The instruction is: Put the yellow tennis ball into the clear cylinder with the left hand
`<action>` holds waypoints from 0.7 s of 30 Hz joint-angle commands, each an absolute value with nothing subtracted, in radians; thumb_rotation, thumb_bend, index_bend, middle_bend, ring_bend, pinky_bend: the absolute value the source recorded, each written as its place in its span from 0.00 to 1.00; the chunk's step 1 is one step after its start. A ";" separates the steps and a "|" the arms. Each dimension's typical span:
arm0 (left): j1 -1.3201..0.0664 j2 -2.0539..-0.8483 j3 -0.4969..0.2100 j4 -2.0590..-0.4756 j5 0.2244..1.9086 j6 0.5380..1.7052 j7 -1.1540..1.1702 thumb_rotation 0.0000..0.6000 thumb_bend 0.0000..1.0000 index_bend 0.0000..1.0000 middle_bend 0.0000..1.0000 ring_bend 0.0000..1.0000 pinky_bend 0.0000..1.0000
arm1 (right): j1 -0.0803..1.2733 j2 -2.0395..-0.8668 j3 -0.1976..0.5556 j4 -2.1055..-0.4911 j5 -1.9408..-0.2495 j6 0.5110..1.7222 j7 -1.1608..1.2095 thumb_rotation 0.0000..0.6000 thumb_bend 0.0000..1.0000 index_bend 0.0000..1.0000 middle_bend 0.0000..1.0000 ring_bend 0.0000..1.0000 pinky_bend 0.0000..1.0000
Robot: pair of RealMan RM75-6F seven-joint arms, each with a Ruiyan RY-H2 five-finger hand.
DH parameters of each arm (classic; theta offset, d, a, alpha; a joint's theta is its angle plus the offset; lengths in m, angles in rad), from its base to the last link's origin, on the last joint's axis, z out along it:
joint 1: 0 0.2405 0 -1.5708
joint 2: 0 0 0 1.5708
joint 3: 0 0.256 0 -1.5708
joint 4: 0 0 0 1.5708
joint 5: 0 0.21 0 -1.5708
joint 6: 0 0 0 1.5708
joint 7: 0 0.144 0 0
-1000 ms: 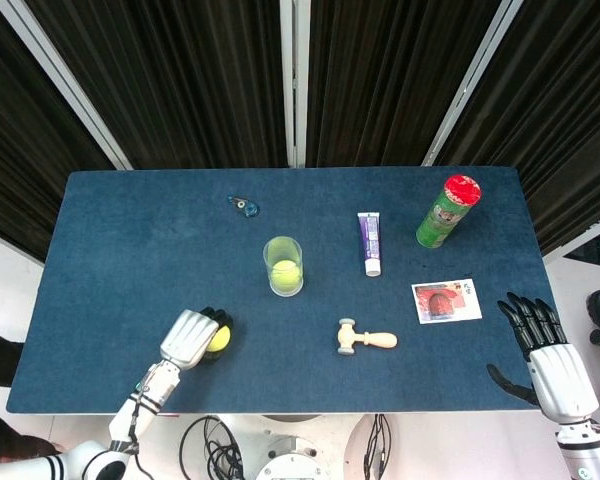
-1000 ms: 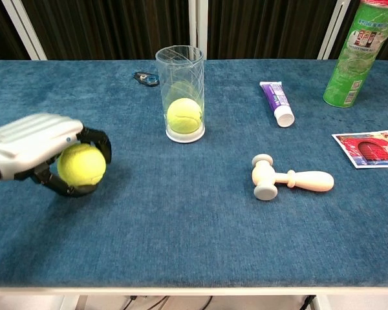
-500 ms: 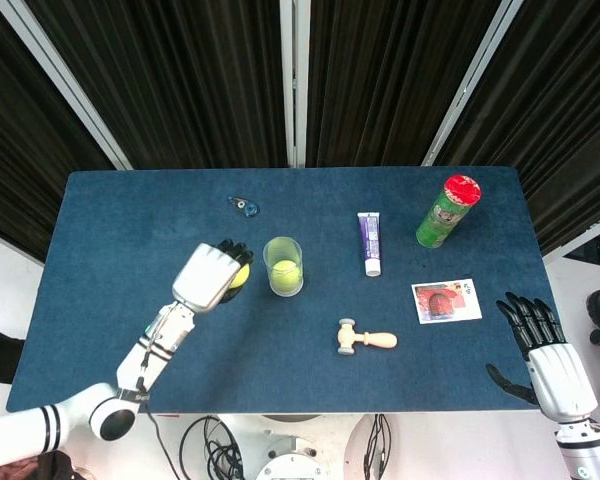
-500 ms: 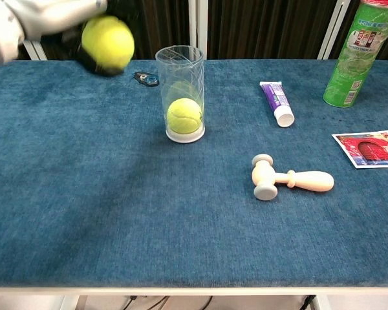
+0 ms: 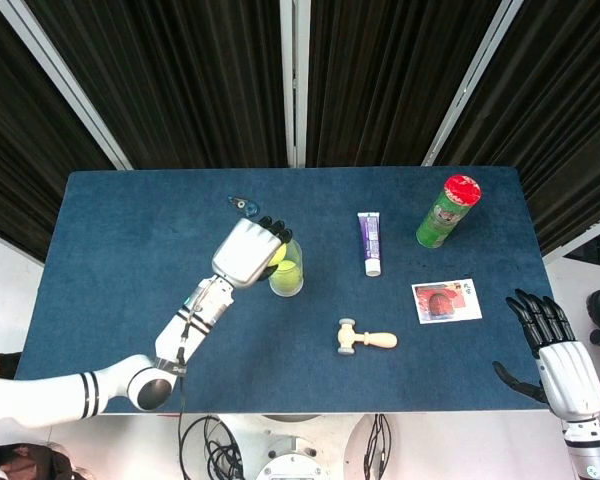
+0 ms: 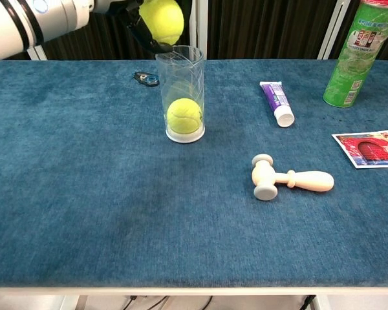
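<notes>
My left hand [image 5: 248, 251] grips a yellow tennis ball [image 6: 161, 20] and holds it just above the left side of the clear cylinder's rim [image 6: 179, 57]. In the head view only a sliver of that ball [image 5: 277, 255] shows under the fingers. The clear cylinder [image 5: 285, 267] stands upright mid-table with another yellow tennis ball [image 6: 183, 115] resting on its bottom. My right hand [image 5: 558, 352] hangs off the table's near right corner, fingers apart and holding nothing.
A wooden mallet [image 6: 288, 179] lies right of the cylinder. A purple tube [image 6: 275, 103], a green can with a red lid [image 6: 361, 52] and a red photo card [image 6: 370, 146] are further right. A small dark object [image 6: 146, 79] sits behind the cylinder.
The left hand lifted the ball from the near left table area, carrying it right and away to just above the cylinder's rim. The right hand shifted only slightly.
</notes>
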State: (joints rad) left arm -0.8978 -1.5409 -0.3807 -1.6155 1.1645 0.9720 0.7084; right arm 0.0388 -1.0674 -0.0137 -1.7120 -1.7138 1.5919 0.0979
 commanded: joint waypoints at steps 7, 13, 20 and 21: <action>-0.928 -1.554 -0.350 -1.592 1.157 0.988 0.650 1.00 0.25 0.30 0.28 0.32 0.61 | 0.034 -1.062 -0.009 -1.708 -1.713 1.608 0.119 1.00 0.18 0.00 0.00 0.00 0.00; -0.940 -1.551 -0.337 -1.592 1.143 0.997 0.637 1.00 0.18 0.14 0.10 0.13 0.41 | 0.032 -1.060 -0.009 -1.707 -1.717 1.615 0.123 1.00 0.18 0.00 0.00 0.00 0.00; -0.937 -1.525 -0.325 -1.626 1.138 1.033 0.645 1.00 0.18 0.13 0.09 0.12 0.34 | 0.031 -1.060 -0.008 -1.706 -1.712 1.613 0.123 1.00 0.18 0.00 0.00 0.00 0.00; -0.935 -1.518 -0.325 -1.635 1.140 1.042 0.645 1.00 0.18 0.13 0.09 0.12 0.33 | 0.031 -1.060 -0.008 -1.706 -1.712 1.613 0.123 1.00 0.18 0.00 0.00 0.00 0.00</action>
